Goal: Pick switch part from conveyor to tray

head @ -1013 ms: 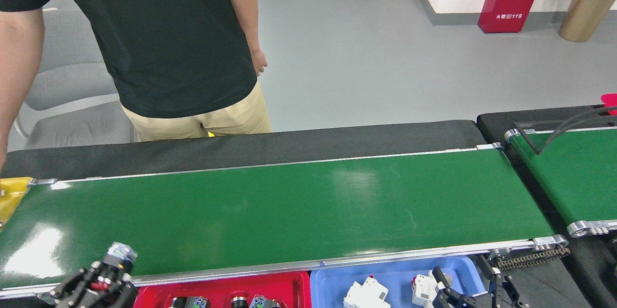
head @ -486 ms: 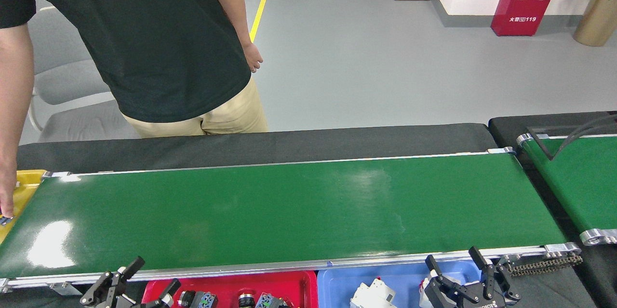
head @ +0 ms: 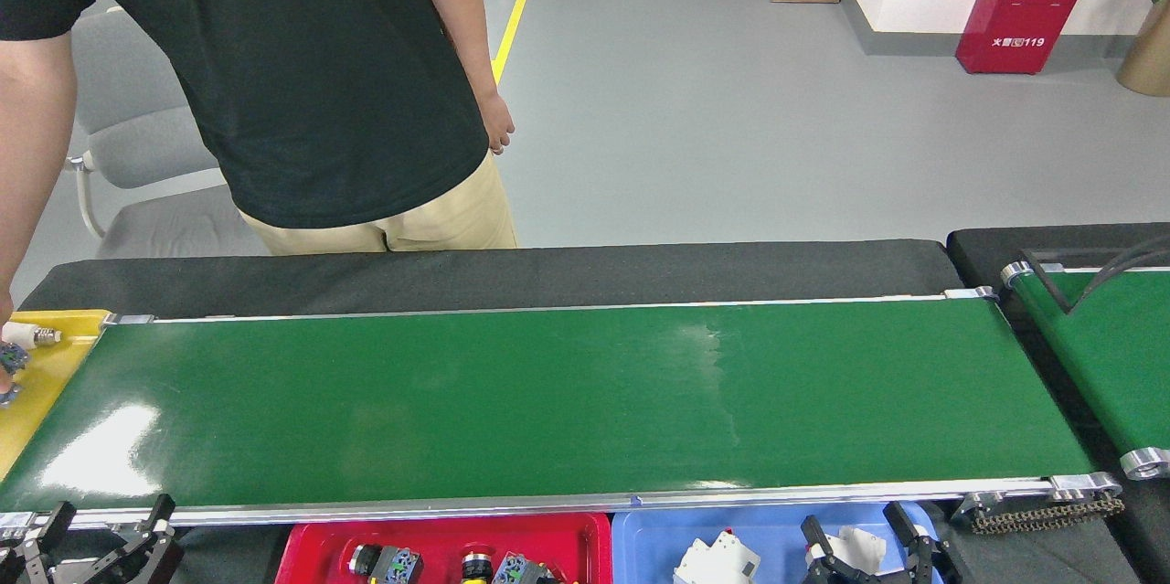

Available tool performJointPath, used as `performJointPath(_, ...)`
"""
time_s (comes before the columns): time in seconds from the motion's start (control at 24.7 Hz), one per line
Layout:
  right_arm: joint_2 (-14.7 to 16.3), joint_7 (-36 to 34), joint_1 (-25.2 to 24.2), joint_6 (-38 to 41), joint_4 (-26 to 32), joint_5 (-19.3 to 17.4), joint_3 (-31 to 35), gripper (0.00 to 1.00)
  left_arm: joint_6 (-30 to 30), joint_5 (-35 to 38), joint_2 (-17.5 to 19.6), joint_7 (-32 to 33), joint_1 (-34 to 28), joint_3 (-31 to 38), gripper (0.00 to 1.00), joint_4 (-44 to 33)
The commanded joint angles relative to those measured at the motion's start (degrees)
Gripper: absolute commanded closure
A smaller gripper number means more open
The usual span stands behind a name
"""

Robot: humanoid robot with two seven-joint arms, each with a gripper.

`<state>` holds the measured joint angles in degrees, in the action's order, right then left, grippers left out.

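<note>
Both pincers sit low at the near edge of the head view. Left pincer (head: pixel 101 536) shows two dark fingers spread apart with nothing between them; right pincer (head: pixel 864 540) also stands spread over the blue tray (head: pixel 640 536), empty, with white switch parts (head: pixel 717 558) lying in the tray just beside and beneath it. The conveyor (head: pixel 548 401) is bare — no switch part on the belt that I can see, so the next one has yet to arrive. A red tray (head: pixel 439 534) holds small button parts. At the far left a yellow tray (head: pixel 46 365) carries small items, and a person (head: pixel 302 81) stands behind the worktop, one arm reaching down there.

Risks, as I judge them: a part fed in at the left could slide past before either pincer rises, and a hurried reach there could meet the person's arm — the right fingers could also snag the white parts on lifting.
</note>
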<state>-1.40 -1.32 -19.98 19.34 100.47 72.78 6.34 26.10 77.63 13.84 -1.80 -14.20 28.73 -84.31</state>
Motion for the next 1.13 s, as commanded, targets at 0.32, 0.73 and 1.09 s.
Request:
performJointPath(0.32,-0.7,-0.3,0.2,-0.5,1.0,-0.1,4.0,0.01,0.5,-0.4,0.2,-0.5,-0.7,0.5,0.01,-0.8)
performJointPath(0.73,-0.8,-0.3,0.6,-9.0,1.0,5.8,4.6,0.02,0.3,-0.1,0.3,-0.4,-0.7,0.7,0.01,-1.6)
performJointPath(1.09,-0.1,-0.8,2.3,-8.6,1.0,8.3,4.5,0.02,0.3,0.1,0.5,-0.4,-1.0,2.9,0.01,-1.1)
